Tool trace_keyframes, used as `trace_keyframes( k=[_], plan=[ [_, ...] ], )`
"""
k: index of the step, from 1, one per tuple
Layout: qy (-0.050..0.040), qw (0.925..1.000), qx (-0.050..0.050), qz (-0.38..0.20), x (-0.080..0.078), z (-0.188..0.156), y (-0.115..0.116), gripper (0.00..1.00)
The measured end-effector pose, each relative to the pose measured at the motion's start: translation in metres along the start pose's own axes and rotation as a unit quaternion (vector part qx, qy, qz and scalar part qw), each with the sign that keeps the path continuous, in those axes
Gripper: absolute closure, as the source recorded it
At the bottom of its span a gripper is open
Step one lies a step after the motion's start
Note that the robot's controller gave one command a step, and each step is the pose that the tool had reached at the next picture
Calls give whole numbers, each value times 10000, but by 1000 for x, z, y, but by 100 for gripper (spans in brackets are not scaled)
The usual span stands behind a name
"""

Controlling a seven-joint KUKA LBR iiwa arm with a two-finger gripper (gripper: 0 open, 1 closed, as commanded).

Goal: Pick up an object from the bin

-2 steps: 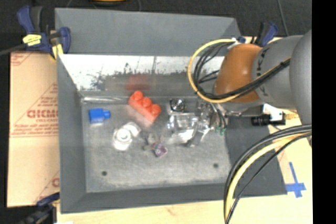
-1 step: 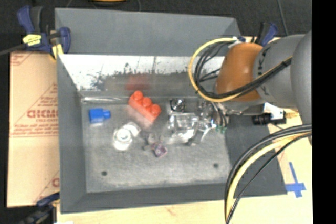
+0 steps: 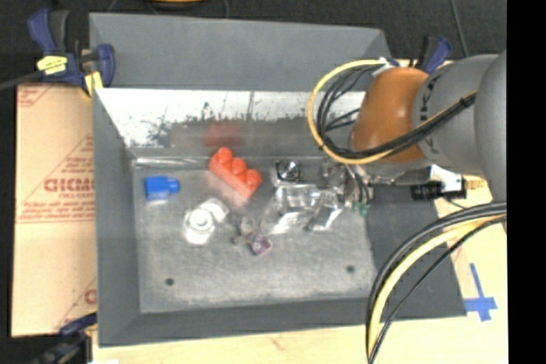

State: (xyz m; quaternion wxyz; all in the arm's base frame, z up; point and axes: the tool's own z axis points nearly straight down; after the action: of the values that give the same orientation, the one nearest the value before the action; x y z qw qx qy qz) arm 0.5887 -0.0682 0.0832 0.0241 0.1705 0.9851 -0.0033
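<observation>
Clear crinkled plastic (image 3: 294, 202) mid-bin, partly hidden beneath the hand (image 3: 337, 205), grip state indiscernible.

Red studded brick (image 3: 235, 171): I count one.
Blue block (image 3: 160, 187): one.
White round cap (image 3: 200, 224): one.
Small purple piece (image 3: 259, 245): one.
Clear crumpled wrapper (image 3: 294, 205): I make out one.

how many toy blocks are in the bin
2: a red block near the back middle, a blue block at the left. The arm could hide others.
</observation>
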Motion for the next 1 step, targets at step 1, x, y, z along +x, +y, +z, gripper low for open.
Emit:
trace_keyframes(
  k=[1],
  plan=[
    [207, 9998, 12, -5, -4, -31, -1, 100]
  ],
)
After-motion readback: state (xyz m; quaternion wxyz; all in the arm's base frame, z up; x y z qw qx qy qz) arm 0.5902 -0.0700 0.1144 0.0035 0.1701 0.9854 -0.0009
